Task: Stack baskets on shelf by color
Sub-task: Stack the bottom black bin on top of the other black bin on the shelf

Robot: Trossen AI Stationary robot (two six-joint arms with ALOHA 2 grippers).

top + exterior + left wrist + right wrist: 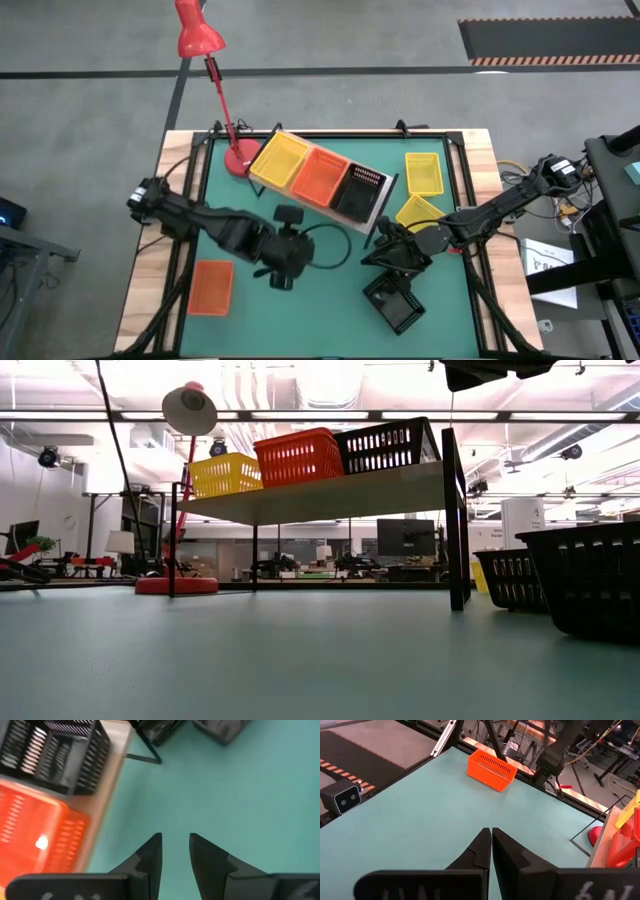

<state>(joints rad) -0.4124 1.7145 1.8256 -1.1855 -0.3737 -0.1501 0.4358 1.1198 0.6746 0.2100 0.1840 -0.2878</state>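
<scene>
High view: left pincer [283, 268] high over mid desk [330, 300], just off the shelf [322, 180]; right pincer [385, 262] above loose black basket [396, 302]. Shelf carrying yellow basket [279, 161], orange basket [320, 176], black shelf basket [359, 192]. Two more yellow baskets [423, 172] near right edge, loose orange basket [211, 287] well apart at left.

Left wrist view: fingers [150, 857] slightly parted, empty.

Right wrist view: fingers [482, 847] pressed together, gripping nothing.
</scene>
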